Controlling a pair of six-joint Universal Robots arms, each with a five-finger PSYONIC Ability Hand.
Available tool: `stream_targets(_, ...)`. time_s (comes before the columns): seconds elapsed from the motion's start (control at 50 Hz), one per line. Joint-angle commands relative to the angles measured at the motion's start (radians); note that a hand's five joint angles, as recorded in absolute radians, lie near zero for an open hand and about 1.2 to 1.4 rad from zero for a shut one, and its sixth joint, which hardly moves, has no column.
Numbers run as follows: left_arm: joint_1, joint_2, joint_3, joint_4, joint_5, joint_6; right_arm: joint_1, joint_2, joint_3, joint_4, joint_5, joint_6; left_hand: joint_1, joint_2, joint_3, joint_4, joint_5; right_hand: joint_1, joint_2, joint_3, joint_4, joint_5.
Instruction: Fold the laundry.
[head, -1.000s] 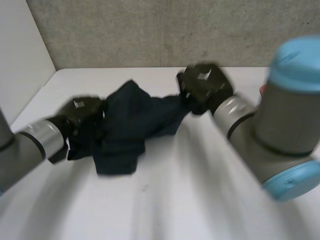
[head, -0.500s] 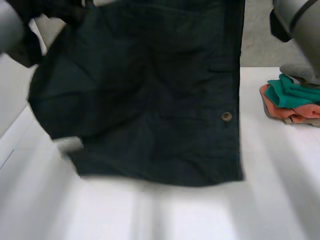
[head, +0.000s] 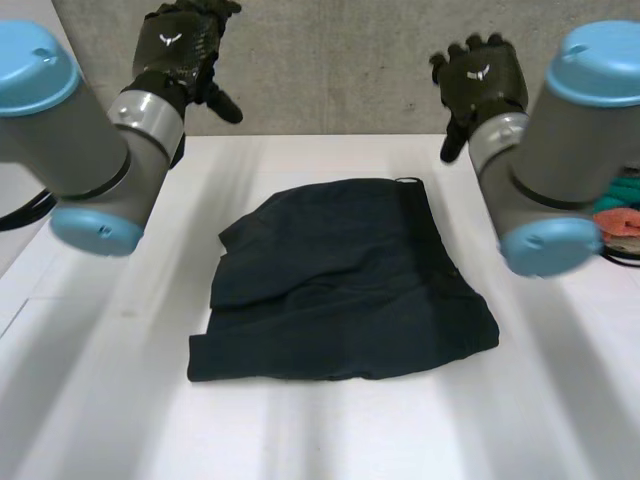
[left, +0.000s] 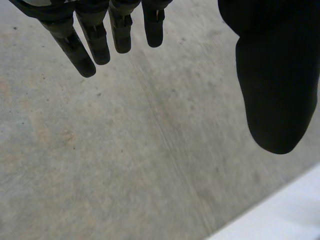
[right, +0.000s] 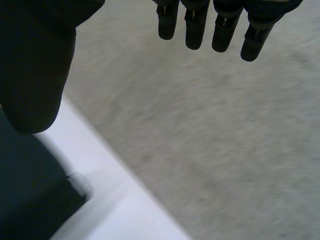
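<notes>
Now the shorts lie flat, hands up

Both hands are high up by the grey wall (head: 330, 60), well apart from the cloth. The left hand (head: 185, 45) has its fingers (left: 85, 47) straight and spread, holding nothing. So does the right hand (head: 478, 80).

The dark blue shorts (head: 340, 285) lie a bit rumpled in the middle of the white table (head: 330, 440). They look soft, light and floppy, so I would pinch two corners. Their long way seems to run side to side. I cannot tell which end is the waist.
</notes>
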Motion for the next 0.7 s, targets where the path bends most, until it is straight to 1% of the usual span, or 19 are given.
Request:
stream_targets(0.02, -0.017, 0.237, -0.414, -0.112, -0.012, 0.183, -0.071, -0.226, 0.332, 0.280, -0.232, -0.087, -0.013, -0.029, -0.034, -0.026, -0.042, 0.103, 0.115, 0.114, 0.108, 0.108)
stream_targets(0.04, -0.020, 0.256, -0.456, -0.129, -0.012, 0.191, -0.082, -0.240, 0.363, 0.306, -0.246, -0.100, 0.001, -0.015, -0.019, -0.011, -0.027, 0.168, 0.180, 0.180, 0.173, 0.174)
stream_targets(0.06, -0.025, 0.288, -0.532, -0.163, -0.009, 0.205, -0.104, -0.266, 0.420, 0.355, -0.277, -0.124, 0.203, 0.187, 0.182, 0.190, 0.174, 0.253, 0.265, 0.264, 0.258, 0.259)
stream_targets(0.08, -0.028, 0.302, -0.571, -0.181, -0.007, 0.214, -0.117, -0.279, 0.449, 0.377, -0.289, -0.133, 0.278, 0.261, 0.257, 0.265, 0.249, 0.291, 0.303, 0.303, 0.296, 0.297)
stream_targets(0.12, -0.031, 0.325, -0.642, -0.211, 0.002, 0.223, -0.138, -0.296, 0.505, 0.411, -0.308, -0.152, 0.328, 0.312, 0.308, 0.315, 0.299, 0.406, 0.418, 0.417, 0.411, 0.412)
stream_targets(0.14, -0.034, 0.342, -0.707, -0.240, 0.013, 0.231, -0.161, -0.312, 0.561, 0.440, -0.328, -0.169, 0.433, 0.417, 0.412, 0.420, 0.404, 0.490, 0.503, 0.502, 0.496, 0.496)
stream_targets(0.16, -0.034, 0.348, -0.738, -0.252, 0.019, 0.230, -0.171, -0.319, 0.590, 0.446, -0.338, -0.176, 0.512, 0.496, 0.492, 0.500, 0.484, 0.514, 0.527, 0.526, 0.520, 0.520)
stream_targets(0.2, -0.033, 0.359, -0.822, -0.280, 0.042, 0.231, -0.200, -0.329, 0.673, 0.436, -0.383, -0.196, 0.662, 0.646, 0.642, 0.649, 0.634, 0.567, 0.580, 0.579, 0.572, 0.573)
stream_targets(0.26, -0.034, 0.361, -0.887, -0.301, 0.066, 0.230, -0.220, -0.332, 0.751, 0.396, -0.433, -0.218, 0.774, 0.758, 0.754, 0.762, 0.746, 0.626, 0.638, 0.638, 0.631, 0.632)
stream_targets(0.28, -0.036, 0.359, -0.918, -0.309, 0.081, 0.230, -0.230, -0.332, 0.793, 0.361, -0.464, -0.225, 0.809, 0.793, 0.789, 0.797, 0.781, 0.626, 0.639, 0.638, 0.632, 0.632)
stream_targets(0.34, -0.043, 0.353, -0.946, -0.307, 0.091, 0.234, -0.241, -0.325, 0.847, 0.287, -0.495, -0.239, 0.783, 0.767, 0.763, 0.771, 0.755, 0.632, 0.644, 0.644, 0.637, 0.638)
stream_targets(0.36, -0.043, 0.342, -0.949, -0.301, 0.091, 0.231, -0.244, -0.311, 0.870, 0.234, -0.504, -0.244, 0.772, 0.755, 0.751, 0.759, 0.743, 0.632, 0.644, 0.644, 0.637, 0.638)
stream_targets(0.42, -0.039, 0.321, -0.943, -0.278, 0.086, 0.230, -0.246, -0.288, 0.894, 0.155, -0.504, -0.241, 0.737, 0.720, 0.716, 0.724, 0.708, 0.620, 0.633, 0.632, 0.626, 0.626)
stream_targets(0.44, -0.033, 0.307, -0.929, -0.259, 0.080, 0.228, -0.244, -0.273, 0.904, 0.111, -0.504, -0.239, 0.585, 0.569, 0.565, 0.573, 0.557, 0.609, 0.621, 0.621, 0.614, 0.615)
stream_targets(0.48, -0.031, 0.293, -0.914, -0.240, 0.074, 0.225, -0.244, -0.259, 0.908, 0.074, -0.504, -0.236, 0.440, 0.424, 0.420, 0.428, 0.412, 0.565, 0.577, 0.577, 0.570, 0.571)
stream_targets(0.5, -0.028, 0.281, -0.900, -0.223, 0.066, 0.225, -0.244, -0.247, 0.911, 0.025, -0.503, -0.229, 0.414, 0.397, 0.393, 0.401, 0.385, 0.428, 0.440, 0.440, 0.433, 0.434)
stream_targets(0.58, -0.033, 0.247, -0.860, -0.163, 0.042, 0.228, -0.240, -0.230, 0.920, -0.087, -0.486, -0.198, 0.331, 0.315, 0.311, 0.319, 0.303, 0.374, 0.386, 0.386, 0.379, 0.380)
stream_targets(0.64, -0.039, 0.215, -0.835, -0.108, 0.020, 0.233, -0.235, -0.222, 0.928, -0.179, -0.464, -0.170, 0.331, 0.315, 0.311, 0.319, 0.303, 0.368, 0.380, 0.380, 0.373, 0.374)
stream_targets(0.7, -0.047, 0.183, -0.814, -0.074, 0.007, 0.234, -0.229, -0.211, 0.930, -0.233, -0.458, -0.161, 0.331, 0.315, 0.311, 0.319, 0.303, 0.371, 0.383, 0.383, 0.376, 0.377)
